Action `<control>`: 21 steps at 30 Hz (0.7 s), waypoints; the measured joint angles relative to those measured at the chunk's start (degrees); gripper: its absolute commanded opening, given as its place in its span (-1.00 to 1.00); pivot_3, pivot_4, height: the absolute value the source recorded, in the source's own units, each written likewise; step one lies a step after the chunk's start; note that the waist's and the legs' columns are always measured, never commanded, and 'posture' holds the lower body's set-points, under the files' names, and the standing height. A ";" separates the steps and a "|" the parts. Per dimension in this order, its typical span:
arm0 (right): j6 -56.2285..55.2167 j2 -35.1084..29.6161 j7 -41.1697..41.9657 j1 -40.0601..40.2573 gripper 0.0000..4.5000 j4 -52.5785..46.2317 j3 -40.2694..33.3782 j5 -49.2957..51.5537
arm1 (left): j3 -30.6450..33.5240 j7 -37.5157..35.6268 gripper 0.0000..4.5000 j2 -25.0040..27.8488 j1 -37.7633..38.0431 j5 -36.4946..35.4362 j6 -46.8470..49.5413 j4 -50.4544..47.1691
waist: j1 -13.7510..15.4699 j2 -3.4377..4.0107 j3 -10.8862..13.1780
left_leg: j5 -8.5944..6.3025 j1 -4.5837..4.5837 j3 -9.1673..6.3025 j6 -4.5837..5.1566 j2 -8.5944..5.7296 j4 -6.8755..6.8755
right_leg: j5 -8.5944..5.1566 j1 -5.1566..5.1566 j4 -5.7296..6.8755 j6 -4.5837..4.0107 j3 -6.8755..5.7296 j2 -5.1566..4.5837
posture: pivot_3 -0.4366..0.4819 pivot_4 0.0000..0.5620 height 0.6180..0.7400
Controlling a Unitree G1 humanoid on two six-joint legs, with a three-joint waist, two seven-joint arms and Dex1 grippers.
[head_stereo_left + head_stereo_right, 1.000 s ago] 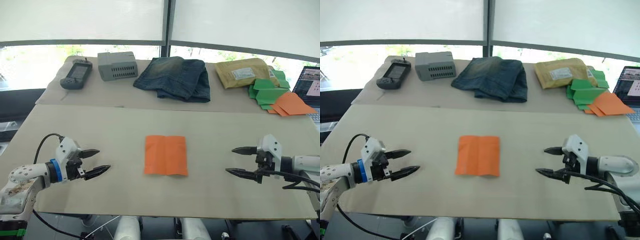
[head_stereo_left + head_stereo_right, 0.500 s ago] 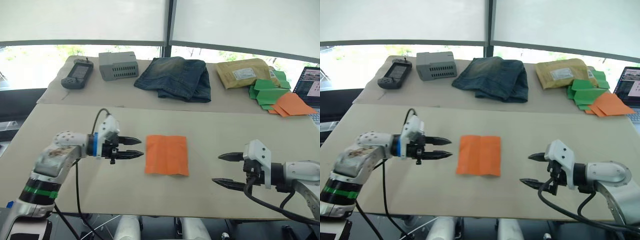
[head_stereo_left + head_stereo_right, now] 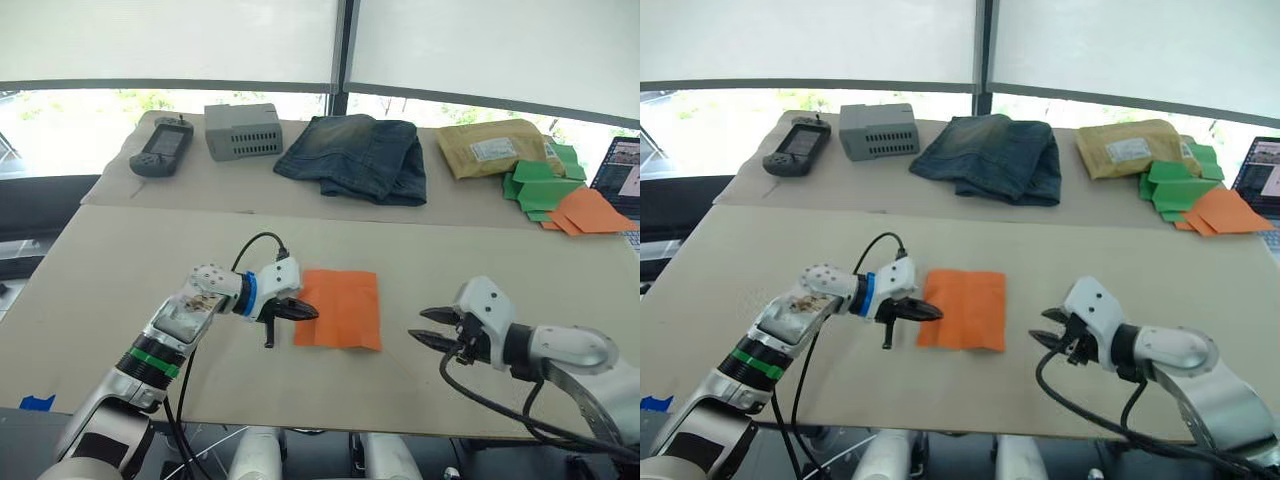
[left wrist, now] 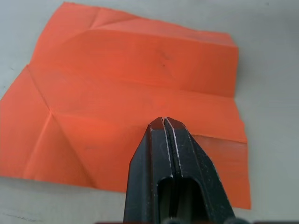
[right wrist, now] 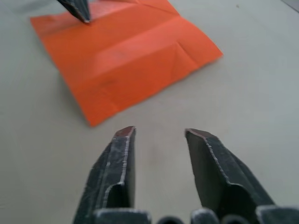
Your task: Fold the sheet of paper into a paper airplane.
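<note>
The table [image 3: 120,250] held the sheet of paper [image 3: 340,308] flat at its middle, creased. The left gripper [image 3: 303,313], fingers together, pressed its near-left edge, probably pinning it. The right gripper [image 3: 425,327] was moving in toward the sheet, fingers apart.

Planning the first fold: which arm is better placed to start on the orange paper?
Probably the left. The left gripper, jaws shut, already has its tip over the near-left edge of the orange paper. The right gripper, jaws open, is above bare table to the paper's right, apart from it.
</note>
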 measured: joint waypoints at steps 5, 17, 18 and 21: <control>-0.04 0.79 -0.22 -9.16 -0.98 6.84 5.47 -3.82 | -0.41 1.08 -1.00 -0.69 1.14 0.82 1.96 -2.09 | -0.56 0.01 -0.01 | 0.01 -0.04 -0.03 0.01 0.00 0.00 | 0.01 -0.02 0.00 0.01 0.00 0.01 | -0.05 -0.47 0.60; -10.34 7.22 5.70 -15.52 -0.98 21.37 14.27 -8.84 | -0.11 4.89 -1.00 -0.90 4.88 2.40 5.06 -7.53 | -0.73 0.02 -0.11 | 0.02 0.19 -0.07 0.04 0.00 0.02 | 0.02 0.20 0.03 0.05 0.00 0.03 | -0.05 -0.47 0.60; -11.03 8.39 5.90 -16.01 -0.98 22.63 14.22 -8.72 | -0.04 5.12 -1.00 -0.79 5.16 2.42 5.28 -7.91 | -0.81 0.03 -0.13 | 0.02 0.24 -0.07 0.04 0.01 0.01 | 0.02 0.24 0.03 0.05 0.00 0.04 | -0.05 -0.47 0.60; -12.40 11.60 6.57 -16.96 -0.98 25.36 14.11 -8.26 | -0.01 5.59 -1.00 -0.72 5.60 2.42 6.03 -8.76 | -0.91 0.07 -0.20 | 0.02 0.27 -0.07 0.04 0.03 -0.02 | 0.01 0.28 0.04 0.03 -0.01 0.06 | -0.05 -0.47 0.60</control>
